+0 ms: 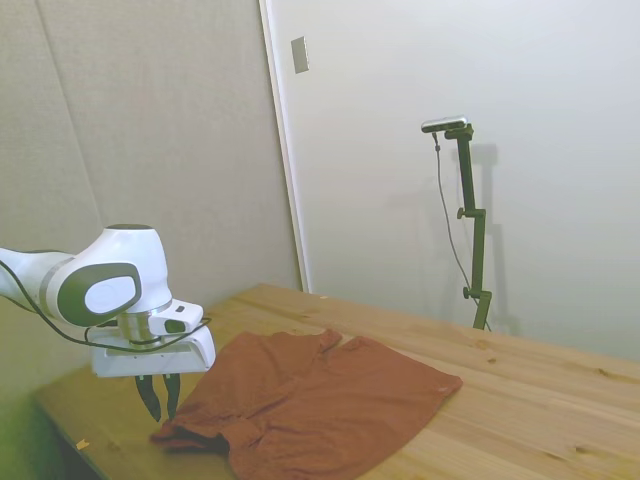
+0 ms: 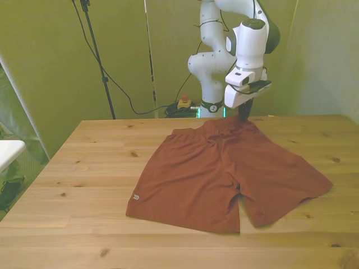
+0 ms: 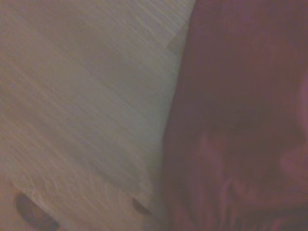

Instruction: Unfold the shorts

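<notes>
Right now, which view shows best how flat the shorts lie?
The front view: the shorts show whole, both legs spread. The side view shows them foreshortened, bunched near the gripper. The wrist view is a blurred patch of table and cloth.

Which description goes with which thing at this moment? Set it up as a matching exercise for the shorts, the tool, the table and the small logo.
Things:
1. shorts
2. tool
3. table
4. logo

Descriptions:
a. pale wood with dark knots
b. white, near a leg hem on the front view's left
c. rust-orange, spread out with both legs showing
d. just above the waistband edge, fingers apart

Pairs: 1-c, 2-d, 3-a, 4-b
</notes>
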`<state>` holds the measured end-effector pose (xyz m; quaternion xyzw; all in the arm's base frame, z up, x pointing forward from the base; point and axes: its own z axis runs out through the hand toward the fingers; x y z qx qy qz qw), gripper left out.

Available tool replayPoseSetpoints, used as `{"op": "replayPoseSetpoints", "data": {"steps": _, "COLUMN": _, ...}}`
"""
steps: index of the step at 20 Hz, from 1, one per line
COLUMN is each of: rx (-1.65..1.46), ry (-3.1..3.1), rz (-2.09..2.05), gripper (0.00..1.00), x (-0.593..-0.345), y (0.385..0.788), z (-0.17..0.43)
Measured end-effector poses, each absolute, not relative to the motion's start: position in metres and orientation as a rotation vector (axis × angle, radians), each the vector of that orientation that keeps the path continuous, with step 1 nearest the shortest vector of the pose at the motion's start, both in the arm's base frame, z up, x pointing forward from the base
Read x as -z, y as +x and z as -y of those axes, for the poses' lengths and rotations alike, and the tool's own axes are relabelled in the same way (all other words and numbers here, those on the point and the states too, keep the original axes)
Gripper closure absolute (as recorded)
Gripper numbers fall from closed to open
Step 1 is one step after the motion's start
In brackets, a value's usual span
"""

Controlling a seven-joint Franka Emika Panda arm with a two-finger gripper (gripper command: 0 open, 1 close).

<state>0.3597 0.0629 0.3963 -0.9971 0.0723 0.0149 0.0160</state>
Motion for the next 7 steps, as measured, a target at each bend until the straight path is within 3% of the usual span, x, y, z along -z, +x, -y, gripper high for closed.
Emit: {"op": "replayPoseSetpoints", "data": {"steps": 7, "rx": 0.025, "ry": -3.059, "rz": -0.362, "gripper": 0.00, "x": -0.446, "y": 0.339, "z": -0.063}}
